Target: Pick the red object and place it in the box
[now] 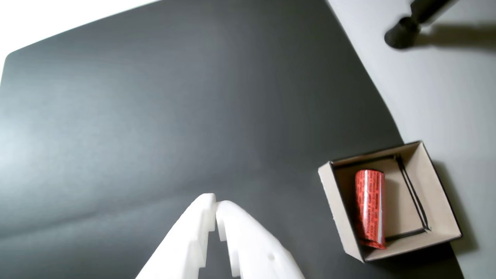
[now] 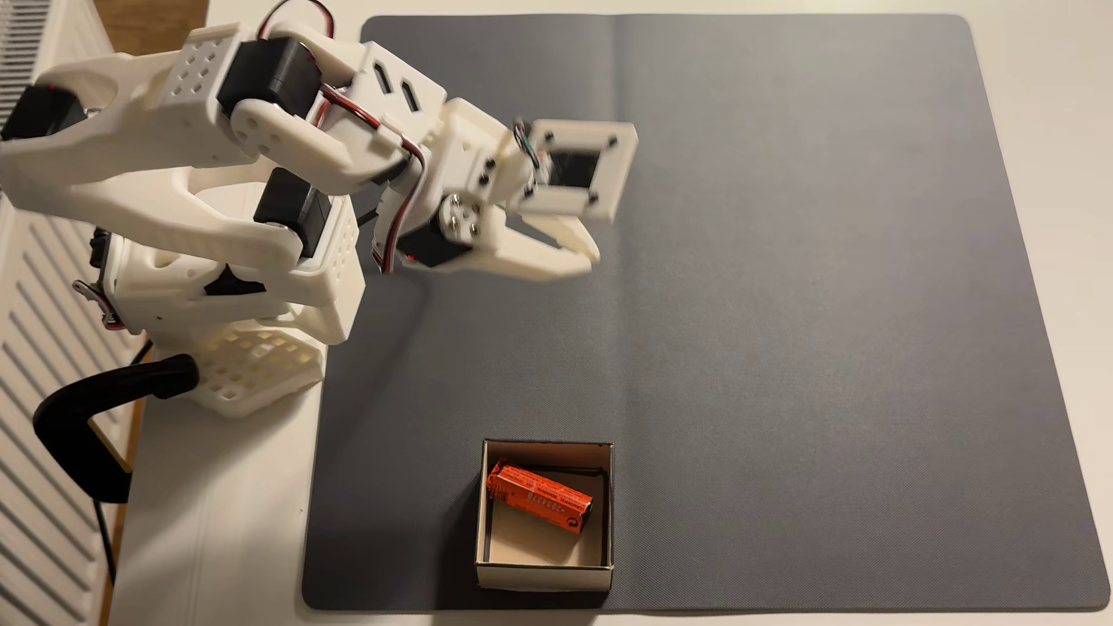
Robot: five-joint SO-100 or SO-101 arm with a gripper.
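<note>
White two-finger plastic gripper (image 2: pixel 587 256) hangs above the dark grey textured mat (image 2: pixel 813 301), fingertips drawn together with only a hairline between them, nothing held; in the wrist view the same gripper (image 1: pixel 215 204) comes up from the bottom edge, tips meeting over bare mat. Small orange-red cylinder with fine black print (image 2: pixel 539 496) lies on its side inside the small square open-topped cardboard box (image 2: pixel 545 575), well apart from the gripper, toward the bottom edge of the fixed view and a little left of the fingertips. Cylinder sits on a diagonal across the tan floor, its black end toward the box's right wall, its other end in the top-left corner. In the wrist view the box (image 1: pixel 438 193) sits to the right of the fingertips, near the mat's right edge, and the cylinder (image 1: pixel 370 207) rests along the box's left wall, crinkled end toward the lower corner. Box stands on the mat close to its edge. White printed arm with black servos (image 2: pixel 199 150) reaches in from the left of the fixed view, slightly motion-blurred at the gripper. A black rounded foot (image 1: pixel 403 33) rests on the pale table (image 1: pixel 457 100), far off to the upper right of the fingertips.
</note>
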